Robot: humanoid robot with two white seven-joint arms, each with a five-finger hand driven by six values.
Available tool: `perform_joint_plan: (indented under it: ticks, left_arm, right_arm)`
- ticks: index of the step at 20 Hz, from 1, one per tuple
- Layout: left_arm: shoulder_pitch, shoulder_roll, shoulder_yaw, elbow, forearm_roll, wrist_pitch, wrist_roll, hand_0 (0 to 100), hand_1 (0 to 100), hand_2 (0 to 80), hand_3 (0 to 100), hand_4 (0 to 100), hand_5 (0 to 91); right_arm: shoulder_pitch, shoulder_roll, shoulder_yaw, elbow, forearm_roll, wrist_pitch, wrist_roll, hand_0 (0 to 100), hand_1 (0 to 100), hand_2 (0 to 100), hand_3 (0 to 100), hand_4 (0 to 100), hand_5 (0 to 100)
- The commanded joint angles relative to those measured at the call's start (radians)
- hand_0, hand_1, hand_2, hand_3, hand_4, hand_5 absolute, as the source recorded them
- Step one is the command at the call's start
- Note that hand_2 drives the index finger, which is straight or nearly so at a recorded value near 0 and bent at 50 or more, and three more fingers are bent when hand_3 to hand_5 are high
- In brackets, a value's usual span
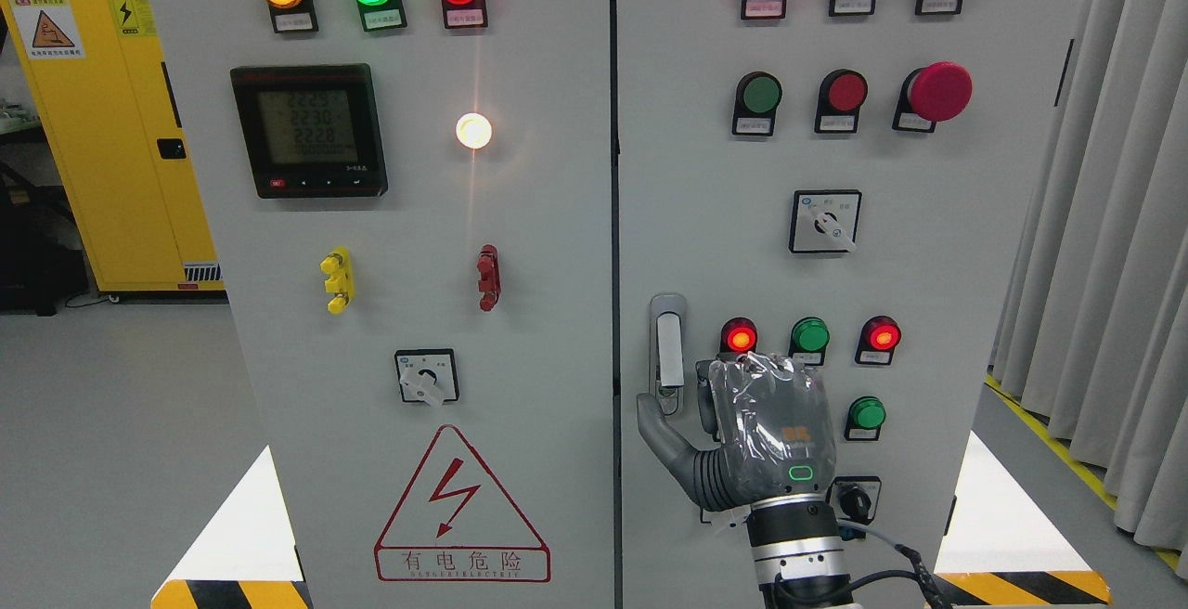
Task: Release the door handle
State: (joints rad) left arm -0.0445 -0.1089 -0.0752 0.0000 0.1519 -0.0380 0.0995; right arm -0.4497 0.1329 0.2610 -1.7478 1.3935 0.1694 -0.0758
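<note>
door handle upright, long axis vertical; right robot hand just beside, thumb touching its base, fingers relaxed, gripping nothing.

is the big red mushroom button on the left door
No, the red mushroom button sits on the right door, upper right, well above the right hand.

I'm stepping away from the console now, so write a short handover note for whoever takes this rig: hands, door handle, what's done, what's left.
Right robot hand: raised against the right cabinet door, thumb tip just below the door handle, fingers curled toward the panel; whether it still grips is unclear.
Left robot hand: not in view.
Door handle: upright, near the door's left edge, beside the seam between the two doors. Door looks closed.
Done: not confirmed.
Left: check that the fingers are clear of the handle, then pull the hand back.
</note>
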Motion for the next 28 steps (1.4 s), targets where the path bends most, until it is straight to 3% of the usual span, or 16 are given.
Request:
perform_joint_plan:
  ticks: [1, 28]
  left_arm:
    - [0.0, 0.0, 0.0, -0.012, 0.0, 0.0, 0.0, 12, 56, 0.0, 0, 0, 0.0]
    - [0.0, 0.0, 0.0, -0.012, 0.0, 0.0, 0.0, 12, 56, 0.0, 0, 0, 0.0]
  right_arm:
    - [-0.012, 0.001, -0.009, 0.019, -0.001, 0.001, 0.001, 34, 36, 100, 100, 100, 100]
    - [-0.032, 0.001, -0.008, 0.021, -0.014, 0.001, -0.004, 46, 41, 100, 100, 100, 100]
